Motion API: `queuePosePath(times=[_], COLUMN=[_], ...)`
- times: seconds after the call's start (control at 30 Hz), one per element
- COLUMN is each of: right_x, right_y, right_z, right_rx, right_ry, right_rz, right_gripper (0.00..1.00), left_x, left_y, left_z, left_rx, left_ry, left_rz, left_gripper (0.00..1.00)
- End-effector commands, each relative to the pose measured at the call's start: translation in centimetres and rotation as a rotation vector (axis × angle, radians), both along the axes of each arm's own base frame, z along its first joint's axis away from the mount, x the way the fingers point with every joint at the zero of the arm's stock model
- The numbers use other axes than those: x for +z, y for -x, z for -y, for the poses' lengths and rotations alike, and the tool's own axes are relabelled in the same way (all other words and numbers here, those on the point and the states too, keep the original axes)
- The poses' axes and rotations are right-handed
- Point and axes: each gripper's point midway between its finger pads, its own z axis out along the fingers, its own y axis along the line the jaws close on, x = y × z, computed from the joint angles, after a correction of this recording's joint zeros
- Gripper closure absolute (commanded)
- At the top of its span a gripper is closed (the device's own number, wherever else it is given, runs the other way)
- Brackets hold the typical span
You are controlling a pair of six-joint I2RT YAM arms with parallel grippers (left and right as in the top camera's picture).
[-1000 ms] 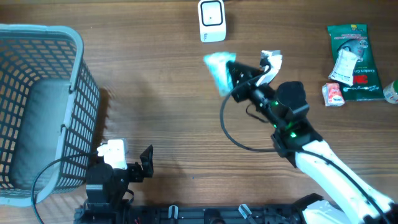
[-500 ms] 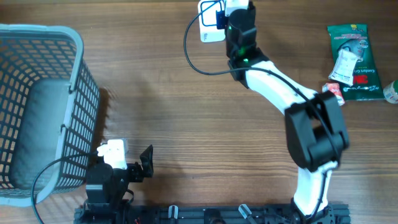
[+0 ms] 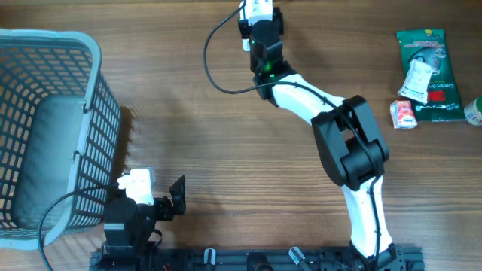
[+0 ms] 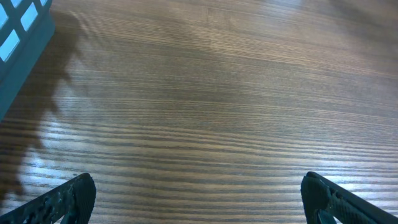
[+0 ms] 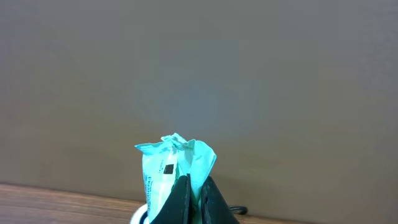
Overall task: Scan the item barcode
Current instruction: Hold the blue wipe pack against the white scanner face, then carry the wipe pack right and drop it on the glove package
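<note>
wood-grain table point(image 3: 188, 113) fills the overhead view. a grey-blue plastic basket point(image 3: 45, 35) sits at the far left. the right arm point(image 3: 343, 143) reaches from the near edge all the way to the far centre. the left arm is folded at the near left, and its left gripper point(image 4: 198, 183) is released, jaws wide over bare table with nothing between them.

at the far right lies a green packet point(image 3: 425, 45), with a small red-and-white pack point(image 3: 404, 114) just beside its near corner. a white scanner point(image 3: 243, 39) stands at the far centre, mostly hidden under the right wrist.

the right gripper point(image 5: 193, 193) is clenched on a crumpled teal packet point(image 5: 174, 165), pinching it from below so its top sticks up. a small dark mark shows on the face of the packet, but whether that is the barcode i cannot tell.

the step in hand looks like presenting the packet to the scanner, since the two are at the same spot. the next move likely calls for opening the right gripper to let the packet go.

count: one table, one basket, two arms, one green packet, one scanner, one teal packet, one red-and-white pack.
</note>
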Motion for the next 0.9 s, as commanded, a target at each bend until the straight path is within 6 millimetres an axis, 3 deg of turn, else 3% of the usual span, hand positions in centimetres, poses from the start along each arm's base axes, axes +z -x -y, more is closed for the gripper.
queuePosePath(times=[0.0, 0.13, 0.2, 0.3, 0.37, 0.47, 0.6, 0.7, 0.77, 0.8, 0.87], right_x=[2.6, 5.6, 6.4, 6.4, 5.3, 1.4, -9.0, -13.0, -14.0, -14.0, -12.8], right_y=[0.5, 2.5, 4.8, 8.6, 9.9, 11.0, 12.2, 12.6, 12.6, 12.8, 12.8], right_z=[-0.4, 6.1, 10.8, 16.1, 18.1, 21.4, 27.8, 31.9, 34.3, 36.1, 37.9], right_rx=[-0.076, -0.411, -0.652, -0.950, -1.032, -1.066, -0.974, -0.940, -0.936, -0.961, -0.971], right_ry=[-0.020, 0.064, 0.105, 0.189, 0.333, 0.400, 0.177, 0.001, -0.096, -0.124, -0.105], right_rz=[0.052, 0.008, -0.050, -0.137, -0.226, -0.314, -0.591, -0.740, -0.782, -0.785, -0.792], right_gripper=[0.96, 0.96, 0.96, 0.96, 0.96, 0.96, 0.96, 0.96, 0.96, 0.85, 0.13], left_x=[0.0, 0.0, 0.0, 0.0, 0.0, 0.0, 0.0, 0.0, 0.0, 0.0, 0.0], left_y=[0.0, 0.0, 0.0, 0.0, 0.0, 0.0, 0.0, 0.0, 0.0, 0.0, 0.0], left_z=[0.0, 0.0, 0.0, 0.0, 0.0, 0.0, 0.0, 0.0, 0.0, 0.0, 0.0], left_rx=[0.004, 0.004, 0.004, 0.004, 0.004, 0.004, 0.004, 0.004, 0.004, 0.004, 0.004], left_ry=[0.006, 0.006, 0.006, 0.006, 0.006, 0.006, 0.006, 0.006, 0.006, 0.006, 0.006], left_rz=[0.004, 0.004, 0.004, 0.003, 0.004, 0.004, 0.004, 0.004, 0.003, 0.003, 0.003], left_gripper=[0.00, 0.00, 0.00, 0.00, 0.00, 0.00, 0.00, 0.00, 0.00, 0.00, 0.00])
